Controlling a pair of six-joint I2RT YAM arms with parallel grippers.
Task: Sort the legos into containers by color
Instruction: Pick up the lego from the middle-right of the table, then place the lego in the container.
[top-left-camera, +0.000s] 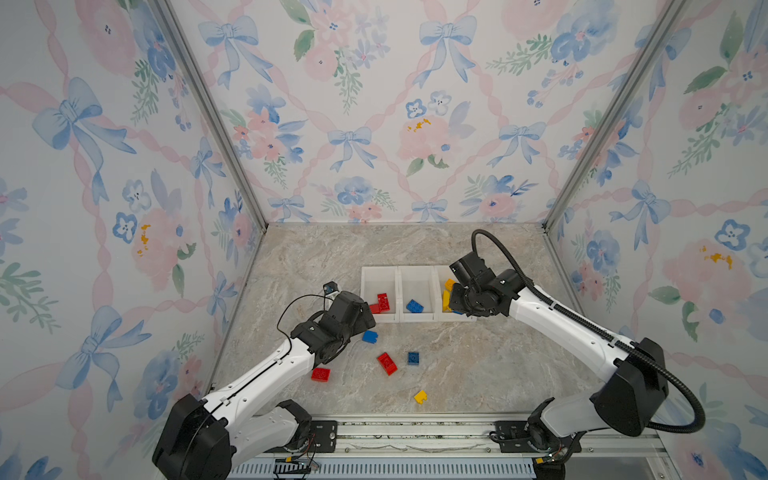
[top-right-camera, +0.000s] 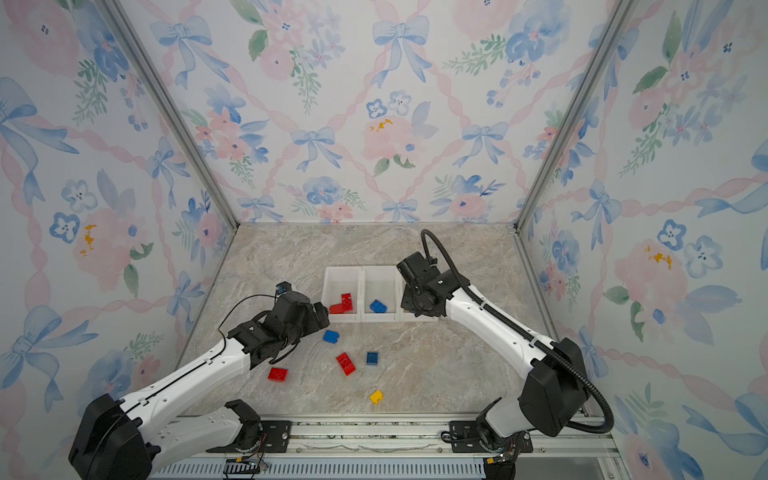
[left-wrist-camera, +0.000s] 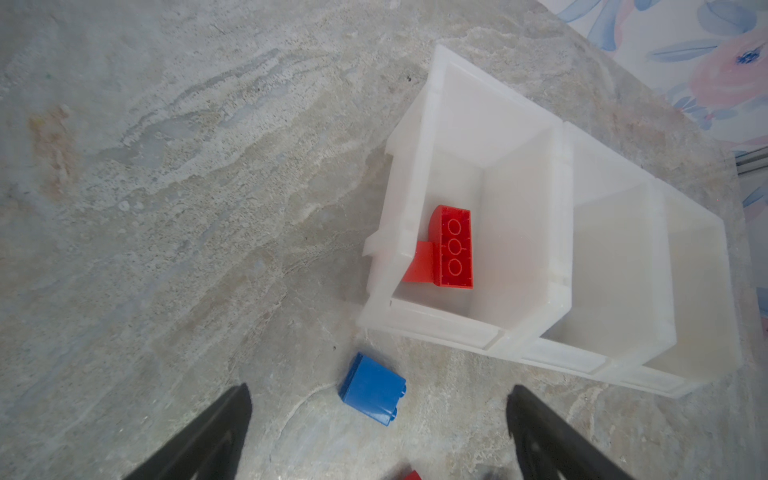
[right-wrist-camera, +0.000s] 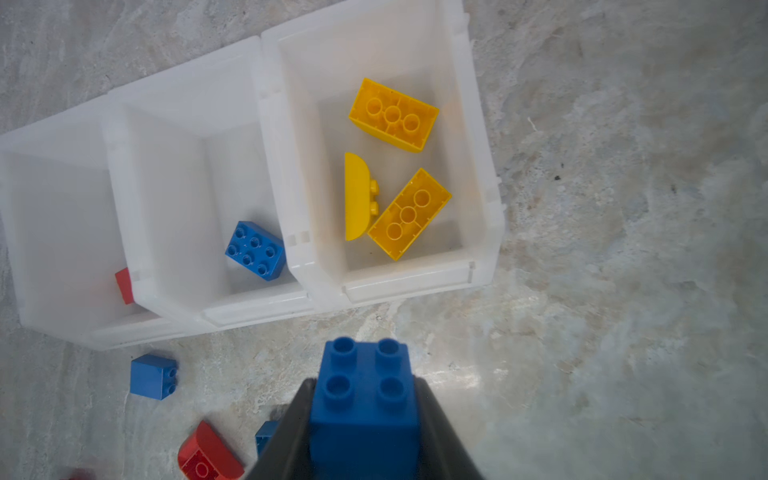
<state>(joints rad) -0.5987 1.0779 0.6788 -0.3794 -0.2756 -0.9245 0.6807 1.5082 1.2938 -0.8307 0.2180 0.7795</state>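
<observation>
Three joined white containers (top-left-camera: 379, 272) stand in a row. The left one holds two red legos (left-wrist-camera: 455, 247), the middle one a blue lego (right-wrist-camera: 255, 249), the right one three yellow legos (right-wrist-camera: 409, 214). My right gripper (right-wrist-camera: 363, 382) is shut on a blue square lego (right-wrist-camera: 363, 359), hanging just in front of the right container's front wall (right-wrist-camera: 407, 282). My left gripper (left-wrist-camera: 380, 390) is open above a loose blue lego (left-wrist-camera: 370, 386) lying on its side by the left container's front corner.
On the marble table, both top views show loose bricks: two red (top-left-camera: 387, 363) (top-left-camera: 321, 374), two blue and a yellow one (top-left-camera: 420, 396) near the front. The right arm (top-left-camera: 561, 320) covers part of the right container. Wallpapered walls enclose the table.
</observation>
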